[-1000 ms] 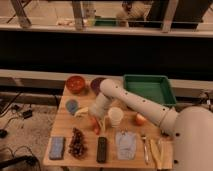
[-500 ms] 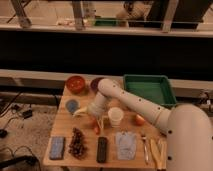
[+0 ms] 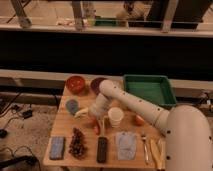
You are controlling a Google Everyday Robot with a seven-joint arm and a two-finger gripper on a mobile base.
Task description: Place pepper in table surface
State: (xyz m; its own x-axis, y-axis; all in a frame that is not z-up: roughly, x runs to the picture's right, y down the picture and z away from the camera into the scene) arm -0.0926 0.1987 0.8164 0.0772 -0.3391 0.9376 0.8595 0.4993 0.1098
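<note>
The pepper (image 3: 96, 129) is a small red-orange sliver right under my gripper (image 3: 98, 122), at or just above the light wooden table surface (image 3: 62, 125). I cannot tell whether it touches the wood. My arm reaches in from the lower right, bends near the dark bowl and points the gripper down at a slant beside a paper cup.
A white cup stands right of the gripper. An orange (image 3: 138, 120), dark grapes (image 3: 77, 142), a black bar (image 3: 102, 149), a blue sponge (image 3: 57, 147), a grey pouch (image 3: 125, 145), cutlery (image 3: 145, 147), a red bowl (image 3: 76, 83), a dark bowl (image 3: 95, 83) and a green tray (image 3: 147, 90) stand around.
The arm's bend has shifted a little to the left. The gripper stays over the same spot with the pepper under it.
</note>
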